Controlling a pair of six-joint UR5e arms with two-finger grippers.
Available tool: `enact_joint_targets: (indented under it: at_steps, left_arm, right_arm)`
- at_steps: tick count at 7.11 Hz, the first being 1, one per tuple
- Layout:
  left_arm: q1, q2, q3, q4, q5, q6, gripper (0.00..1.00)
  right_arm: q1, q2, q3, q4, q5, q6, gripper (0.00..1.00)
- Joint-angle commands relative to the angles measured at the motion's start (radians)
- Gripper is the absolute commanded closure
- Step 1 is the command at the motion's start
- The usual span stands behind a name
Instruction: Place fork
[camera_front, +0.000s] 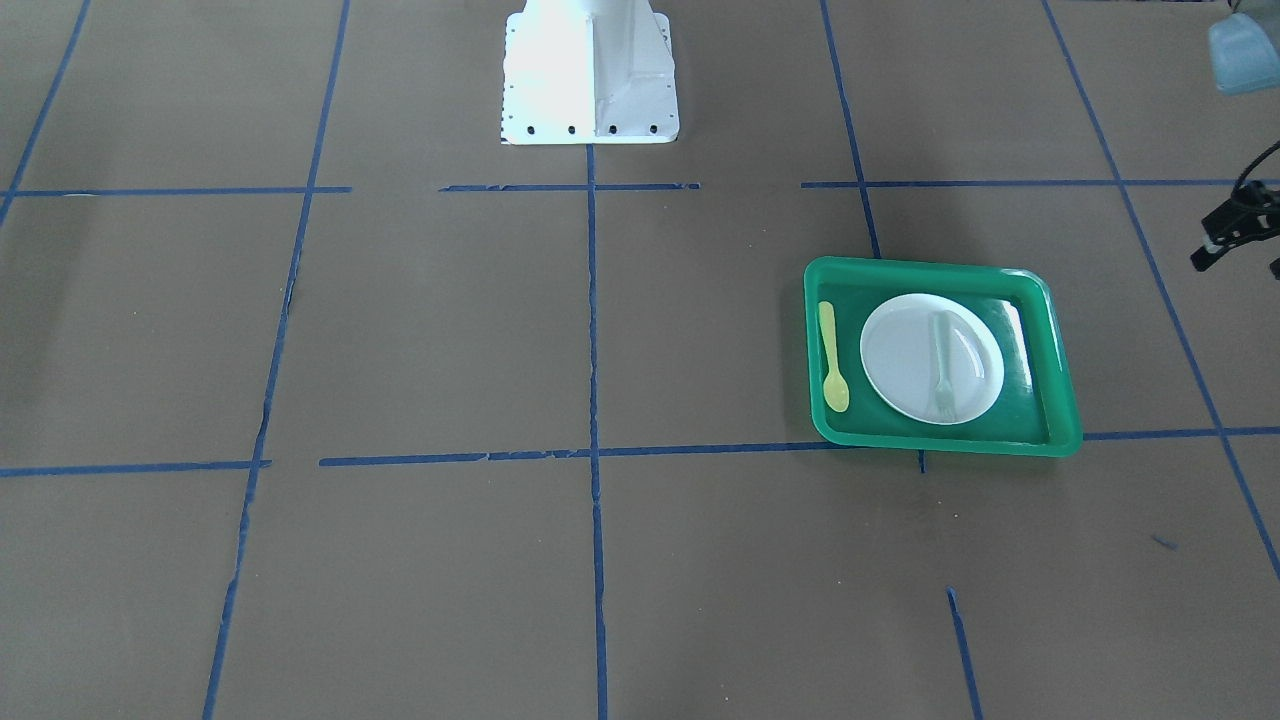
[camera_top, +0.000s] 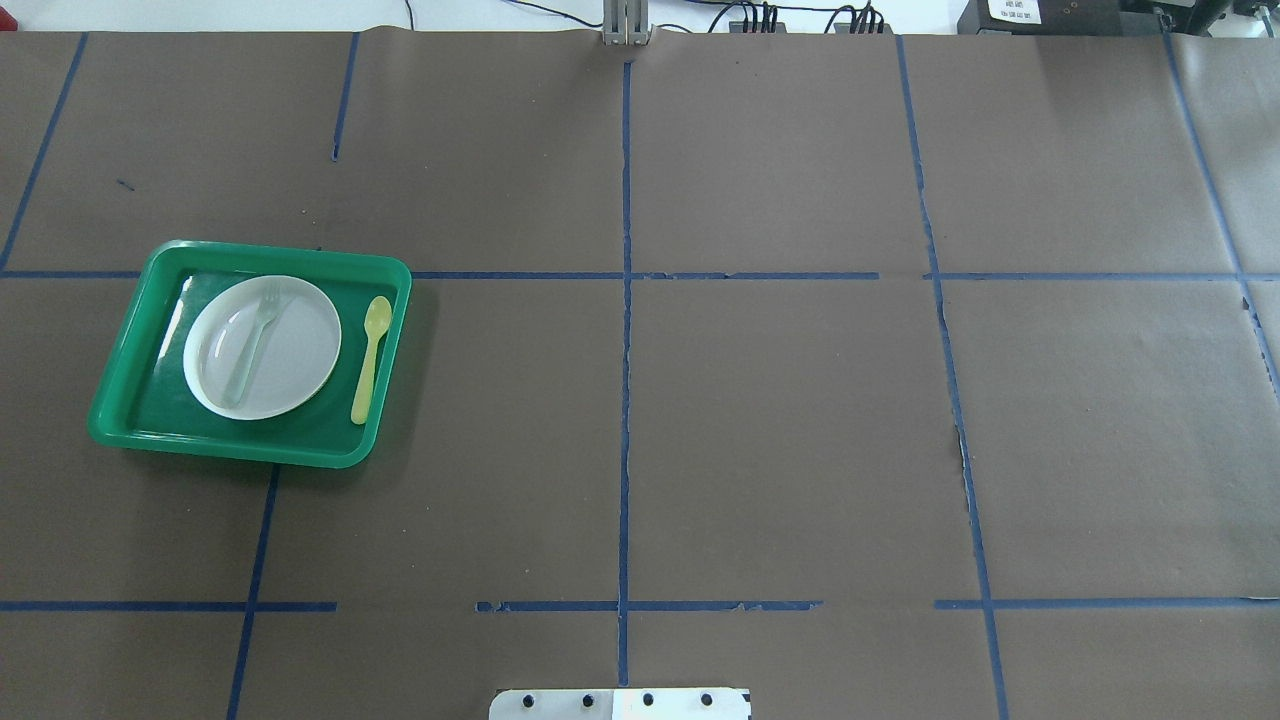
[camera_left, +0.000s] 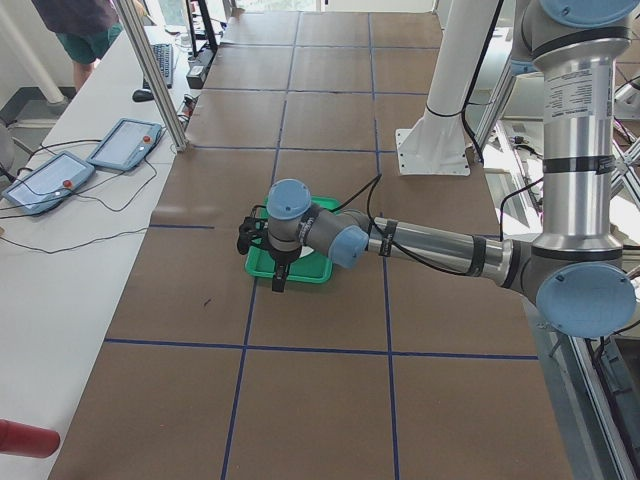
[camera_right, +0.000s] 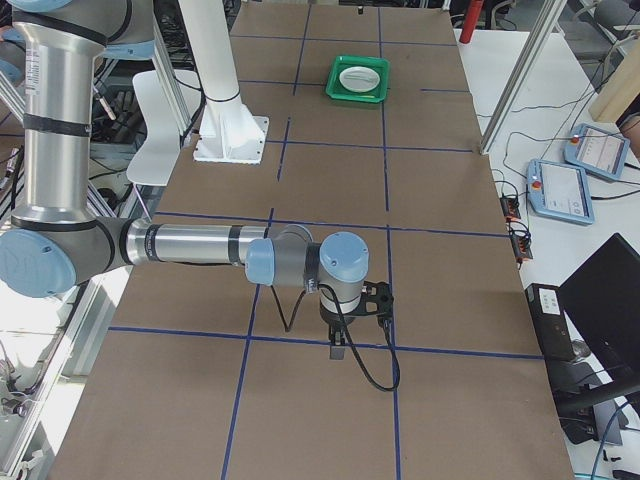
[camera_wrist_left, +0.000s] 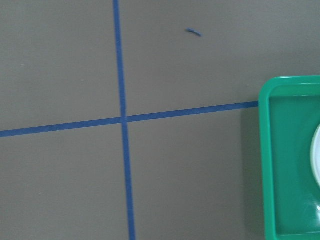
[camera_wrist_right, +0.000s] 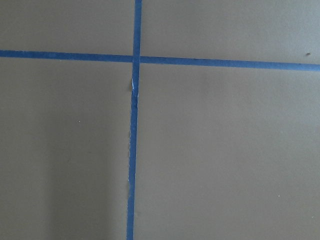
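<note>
The pale whitish-green fork lies on the white plate inside the green tray, tines toward the operators' side. In the overhead view the fork lies on the left half of the plate in the tray. Nothing holds it. My left gripper hangs beside the tray's outer side, and only a black part of it shows at the front view's right edge. It is open. My right gripper hangs far from the tray, and it is open.
A yellow-green spoon lies in the tray beside the plate. The left wrist view shows the tray's corner and blue tape lines on brown paper. The robot's white base stands at the table's middle. Operators' pendants lie on a side table.
</note>
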Motion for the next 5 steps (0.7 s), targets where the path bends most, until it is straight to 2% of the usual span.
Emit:
enact_joint_targets:
  at_steps: [1,3,4,5]
  left_arm:
    - [0.189,-0.08,-0.02,-0.038,0.156,-0.237,0.0]
    - [0.3,-0.192,0.076,-0.033,0.191,-0.299,0.0]
    - [0.353,-0.2,0.095,-0.044,0.194,-0.372,0.0]
    - [0.409,-0.221,0.112,-0.046,0.25,-0.41,0.0]
  right_arm:
    - [0.0,0.0,0.0,0.0,0.0,0.0,0.0]
    - [0.0,0.0,0.0,0.0,0.0,0.0,0.0]
    - [0.0,0.0,0.0,0.0,0.0,0.002,0.0]
    - [0.0,0.0,-0.002,0.0,0.0,0.0,0.0]
